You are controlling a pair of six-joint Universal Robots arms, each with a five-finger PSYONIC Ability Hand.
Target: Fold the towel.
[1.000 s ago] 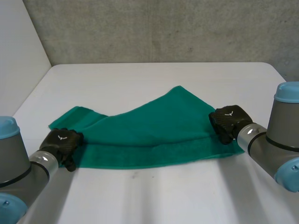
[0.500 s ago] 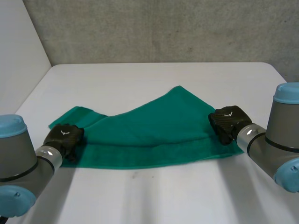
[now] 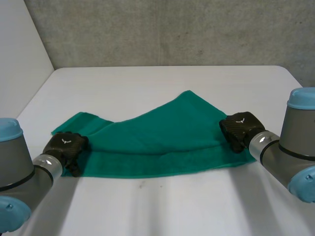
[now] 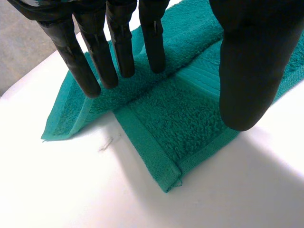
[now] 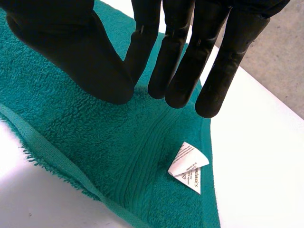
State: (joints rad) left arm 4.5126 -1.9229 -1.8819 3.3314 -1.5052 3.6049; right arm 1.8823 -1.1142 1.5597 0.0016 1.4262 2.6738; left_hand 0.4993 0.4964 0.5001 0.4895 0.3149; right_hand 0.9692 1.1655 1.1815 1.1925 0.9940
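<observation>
A green towel (image 3: 157, 137) lies on the white table (image 3: 162, 83), loosely folded, its far edge rising to a peak. My left hand (image 3: 66, 146) sits at the towel's left end. In the left wrist view its fingers (image 4: 121, 47) are straight over the towel (image 4: 180, 118), above a near corner, with the thumb spread apart and nothing held. My right hand (image 3: 239, 129) rests at the towel's right end. In the right wrist view its hand (image 5: 71, 52) hangs just above the towel (image 5: 95, 142), fingers straight, thumb close beside them, no cloth pinched.
A white care label (image 5: 188, 166) lies on the towel's border beyond my right fingertips. A grey wall (image 3: 172, 29) stands behind the table. Bare tabletop stretches in front of the towel and behind it.
My left hand shifted slightly away from me along the towel's left end, then came back. The right hand and the towel have stayed still.
</observation>
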